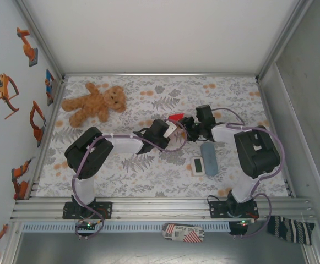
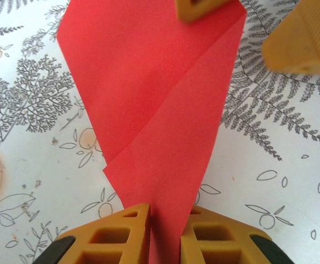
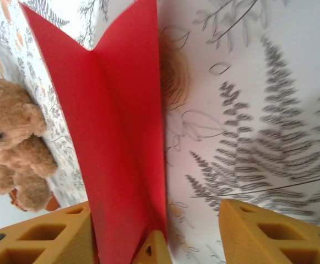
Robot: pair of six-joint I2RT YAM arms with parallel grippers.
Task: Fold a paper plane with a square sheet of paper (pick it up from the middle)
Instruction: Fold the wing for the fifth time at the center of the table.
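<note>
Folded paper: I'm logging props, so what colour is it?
The folded paper is plain bright red; the left wrist view shows it best.

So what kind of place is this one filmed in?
Probably a robot lab test cell: white panel walls box in the workspace, the arms' bases sit on an aluminium rail, and a teddy bear lies on a floral tablecloth.

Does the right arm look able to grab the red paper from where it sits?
Likely yes: the right end effector stands open with the red paper between its fingers; the left end effector pinches the other end.
</note>
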